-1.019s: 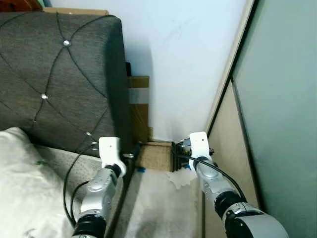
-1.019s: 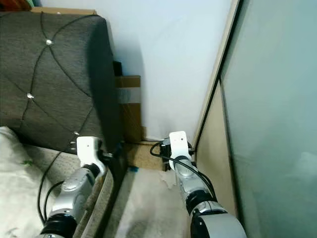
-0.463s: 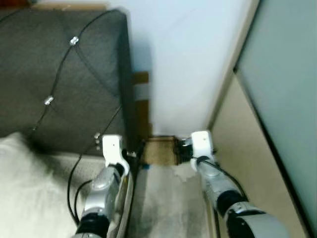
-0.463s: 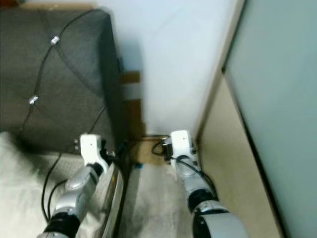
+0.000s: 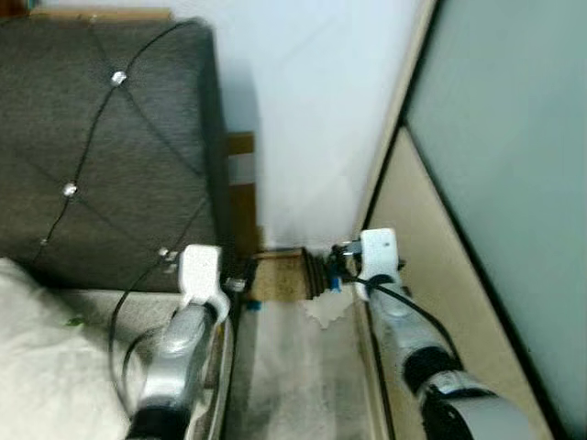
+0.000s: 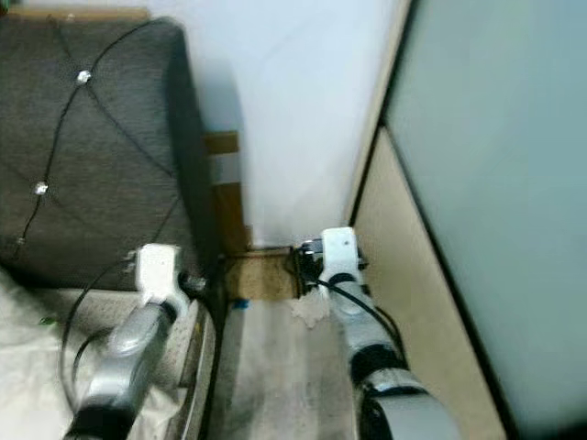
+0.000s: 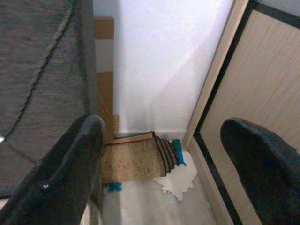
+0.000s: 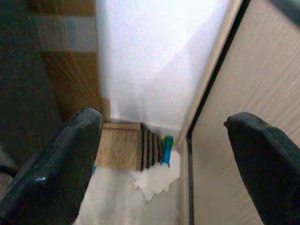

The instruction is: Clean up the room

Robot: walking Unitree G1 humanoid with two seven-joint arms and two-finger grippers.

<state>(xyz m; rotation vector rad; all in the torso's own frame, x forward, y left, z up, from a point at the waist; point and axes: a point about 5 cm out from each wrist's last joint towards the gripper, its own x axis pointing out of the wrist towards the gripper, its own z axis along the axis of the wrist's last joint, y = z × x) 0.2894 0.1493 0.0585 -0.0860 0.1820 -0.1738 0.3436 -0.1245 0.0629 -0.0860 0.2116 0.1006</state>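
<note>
Brown ridged cardboard piece [image 7: 140, 157] on floor in corner, between grey tufted headboard [image 5: 101, 147] and beige wardrobe panel [image 5: 431, 238]; blue cylinder [image 7: 177, 152] and white crumpled paper [image 7: 178, 180] just beside. Left gripper [image 7: 161, 173] and right gripper [image 8: 161, 164] fingers spread, empty.

Bedroom corner in a home.
Shown by a dark tufted headboard [image 5: 101, 137] with studs on the left, pale bedding [image 5: 46, 367] near it, a white wall [image 5: 312, 110], a sliding wardrobe door [image 5: 495, 156] on the right, flattened cardboard [image 7: 136, 157] on the floor.
</note>
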